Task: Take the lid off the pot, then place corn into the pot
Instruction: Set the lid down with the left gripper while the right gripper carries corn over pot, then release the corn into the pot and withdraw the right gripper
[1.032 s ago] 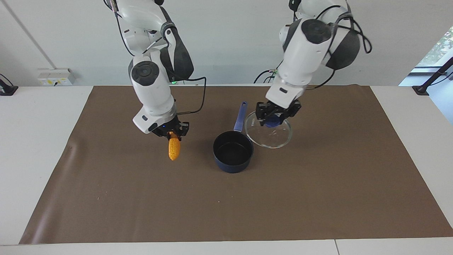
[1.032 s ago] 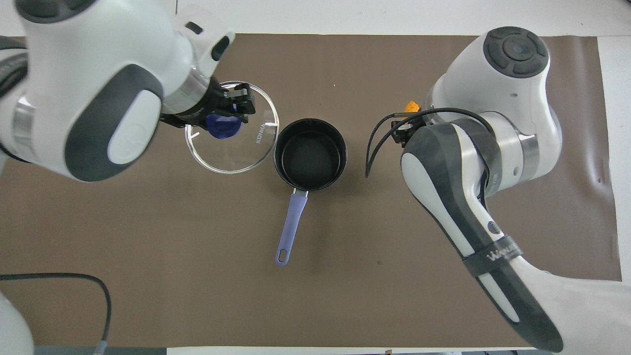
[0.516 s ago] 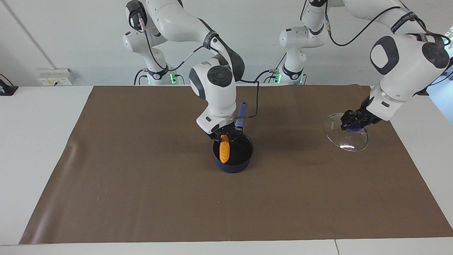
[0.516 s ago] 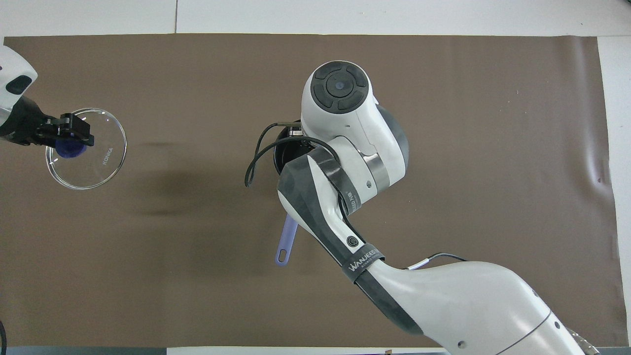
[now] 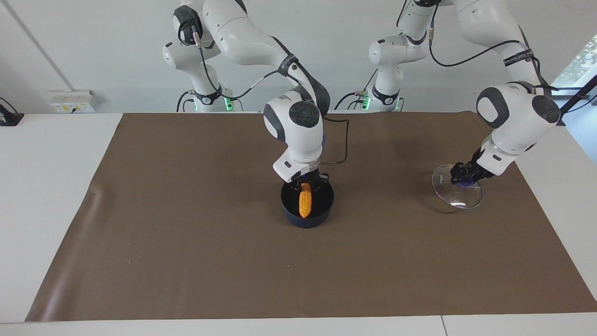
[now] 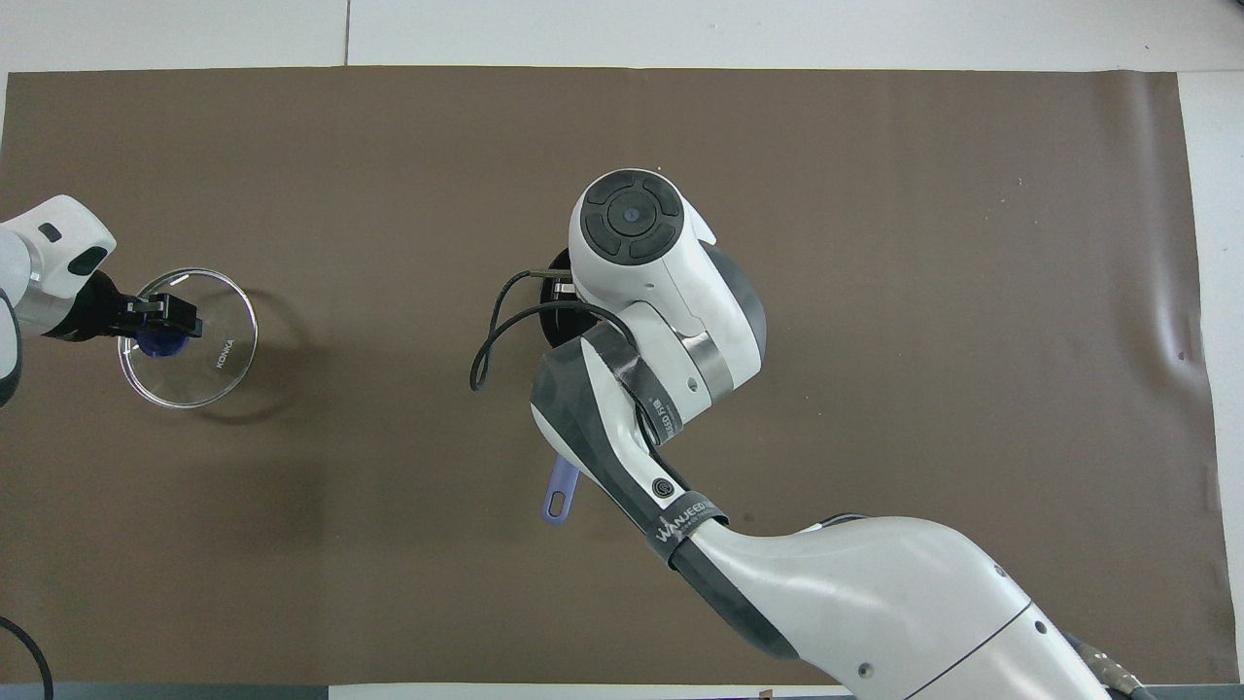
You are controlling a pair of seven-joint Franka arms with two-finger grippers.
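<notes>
The dark navy pot (image 5: 308, 222) stands mid-mat. My right gripper (image 5: 306, 182) is right over it, shut on the upper end of the yellow-orange corn (image 5: 304, 205), which hangs upright with its lower end down inside the pot. In the overhead view my right arm covers the gripper and corn; only a sliver of the pot (image 6: 553, 331) and its handle's end (image 6: 560, 492) show. My left gripper (image 5: 462, 176) is shut on the blue knob of the glass lid (image 5: 459, 199), held tilted low over the mat toward the left arm's end; they also show in the overhead view as gripper (image 6: 167, 321) and lid (image 6: 202, 367).
A brown mat (image 5: 186, 261) covers most of the white table (image 5: 42, 186). A black cable (image 6: 491, 335) loops off my right wrist beside the pot. A wall socket box (image 5: 74, 100) sits at the right arm's end, near the robots.
My right gripper carried the corn from over the bare mat to the pot and lowered it in. My left gripper carried the lid away from the pot toward its end and lowered it.
</notes>
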